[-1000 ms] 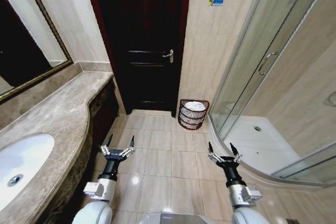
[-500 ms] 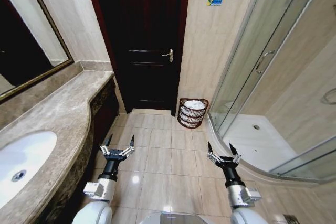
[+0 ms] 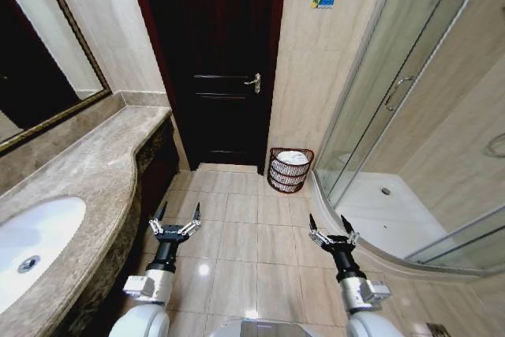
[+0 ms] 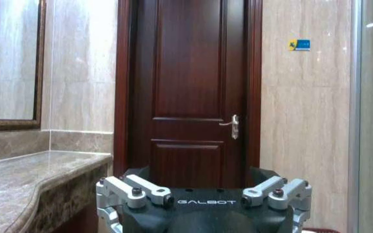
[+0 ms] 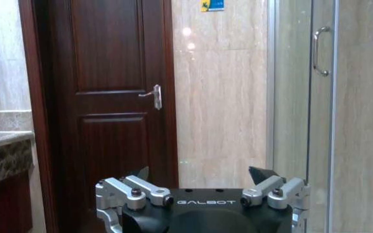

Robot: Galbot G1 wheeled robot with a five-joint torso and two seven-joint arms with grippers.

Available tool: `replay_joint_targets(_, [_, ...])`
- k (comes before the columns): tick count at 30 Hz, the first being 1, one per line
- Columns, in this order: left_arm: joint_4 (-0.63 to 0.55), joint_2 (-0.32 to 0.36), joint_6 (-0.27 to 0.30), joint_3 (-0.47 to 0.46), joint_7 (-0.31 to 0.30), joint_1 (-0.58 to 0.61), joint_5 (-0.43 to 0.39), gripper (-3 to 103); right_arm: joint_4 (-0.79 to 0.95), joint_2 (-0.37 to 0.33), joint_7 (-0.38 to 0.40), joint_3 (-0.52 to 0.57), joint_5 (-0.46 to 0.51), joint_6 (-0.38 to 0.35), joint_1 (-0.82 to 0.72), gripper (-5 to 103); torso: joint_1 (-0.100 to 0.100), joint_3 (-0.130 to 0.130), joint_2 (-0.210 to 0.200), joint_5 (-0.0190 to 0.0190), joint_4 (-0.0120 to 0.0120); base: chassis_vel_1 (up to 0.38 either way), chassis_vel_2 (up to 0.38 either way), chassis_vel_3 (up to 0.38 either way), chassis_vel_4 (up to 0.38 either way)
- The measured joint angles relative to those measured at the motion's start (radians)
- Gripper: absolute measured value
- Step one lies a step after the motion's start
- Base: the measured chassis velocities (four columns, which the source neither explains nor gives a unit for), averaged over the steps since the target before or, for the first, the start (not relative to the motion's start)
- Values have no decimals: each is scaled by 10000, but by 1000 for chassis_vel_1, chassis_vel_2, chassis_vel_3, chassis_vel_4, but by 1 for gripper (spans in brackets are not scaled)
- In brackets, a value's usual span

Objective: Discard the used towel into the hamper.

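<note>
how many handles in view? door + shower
2. The door handle sits on the dark door's right edge, above the hamper. The shower handle is a vertical bar on the glass enclosure at right. Others may be hidden.

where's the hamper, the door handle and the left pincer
hamper [image 3: 278, 184]: head view, wicker side wall
door handle [image 3: 253, 80]: head view, lever
left pincer [image 3: 175, 219]: head view, midway between its open fingertips

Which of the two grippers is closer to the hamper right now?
The right gripper: it hangs open over the floor tiles on the shower side, below the hamper by the wall. The left gripper, also open, sits farther off beside the marble counter.
</note>
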Motion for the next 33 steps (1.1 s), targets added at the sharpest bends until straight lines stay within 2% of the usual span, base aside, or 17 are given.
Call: replay_joint_targets(33, [-44,43,144,18,-45,11,205,100,50,14,31,-8,-16,-152,57,100,0,0,0,0,0,0,0,0,0])
